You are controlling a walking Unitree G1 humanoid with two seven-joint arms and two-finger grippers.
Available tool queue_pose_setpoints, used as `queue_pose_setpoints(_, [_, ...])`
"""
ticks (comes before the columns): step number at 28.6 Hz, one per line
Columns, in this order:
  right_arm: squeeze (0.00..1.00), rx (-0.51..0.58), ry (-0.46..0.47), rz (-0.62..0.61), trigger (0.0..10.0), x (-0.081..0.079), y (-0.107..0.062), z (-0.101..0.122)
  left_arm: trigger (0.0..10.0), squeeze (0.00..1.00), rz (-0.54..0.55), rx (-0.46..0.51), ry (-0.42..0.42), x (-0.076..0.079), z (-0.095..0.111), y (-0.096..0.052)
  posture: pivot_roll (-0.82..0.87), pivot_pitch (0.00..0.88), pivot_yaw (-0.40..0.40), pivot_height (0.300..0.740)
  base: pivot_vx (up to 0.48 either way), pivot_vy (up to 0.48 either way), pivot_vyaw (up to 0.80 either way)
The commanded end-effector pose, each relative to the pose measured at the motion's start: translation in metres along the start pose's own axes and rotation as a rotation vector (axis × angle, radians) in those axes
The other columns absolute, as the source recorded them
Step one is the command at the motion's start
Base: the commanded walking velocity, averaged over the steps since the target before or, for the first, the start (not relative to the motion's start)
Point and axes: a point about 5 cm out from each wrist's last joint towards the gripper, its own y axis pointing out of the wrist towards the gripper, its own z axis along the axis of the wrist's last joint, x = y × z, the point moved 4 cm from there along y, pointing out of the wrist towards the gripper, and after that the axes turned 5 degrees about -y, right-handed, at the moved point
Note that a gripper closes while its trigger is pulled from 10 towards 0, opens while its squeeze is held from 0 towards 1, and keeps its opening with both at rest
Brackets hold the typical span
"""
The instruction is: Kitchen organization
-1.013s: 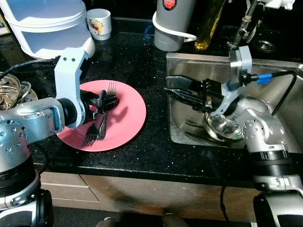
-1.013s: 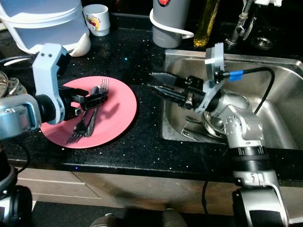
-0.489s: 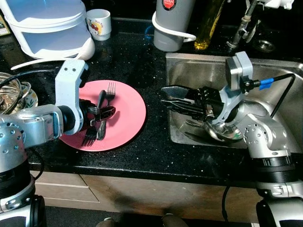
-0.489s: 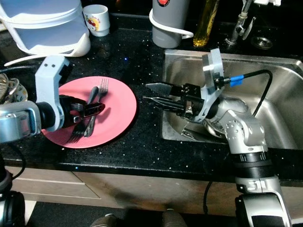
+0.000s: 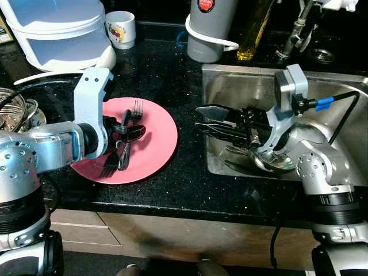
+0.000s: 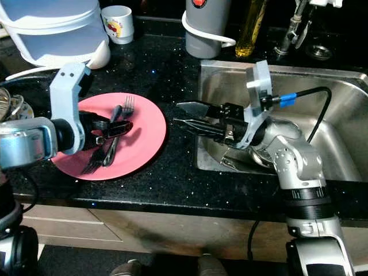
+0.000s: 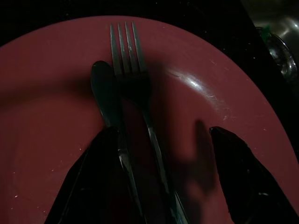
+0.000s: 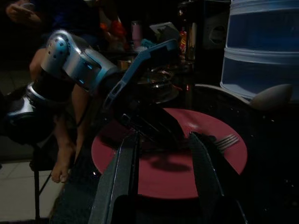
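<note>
Head views bright, sharp; wrist views dim, shadowed.

At the far left of the black tabletop (image 5: 172, 184) stands a white tiered container (image 5: 57, 29), with a white mug (image 5: 120, 27) bearing a cartoon cat picture just to its right. Farther right stand a grey jug (image 5: 207, 29) and a yellow oil bottle (image 5: 253, 31).

Two silver jointed arms carry pale blue-grey wrist brackets, black fingers, and a black cable with a blue connector.

Pink plate (image 5: 155, 149), speckled black counter (image 5: 172, 75)
</note>
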Motion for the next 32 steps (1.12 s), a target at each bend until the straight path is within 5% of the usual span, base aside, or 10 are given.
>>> queue_pose_setpoints(1, [0.00,-0.037,-0.014,-0.008,10.0,0.000,-0.001,-0.004,10.0,0.00,-0.027,-0.052,0.001,0.005,-0.008,0.004,0.07,0.118,-0.029,0.740,0.000,0.000,0.00])
queue_pose_setpoints(16, [0.00,-0.039,-0.023,-0.025,10.0,0.003,-0.002,-0.003,10.0,0.00,-0.057,-0.055,0.017,0.012,-0.005,0.006,0.07,0.109,-0.027,0.740,0.000,0.000,0.00])
queue_pose_setpoints(32, [0.00,-0.045,-0.044,-0.056,10.0,0.007,-0.003,-0.001,10.0,0.00,-0.020,-0.142,-0.125,0.001,-0.031,0.019,0.06,0.111,-0.022,0.740,0.000,0.000,0.00])
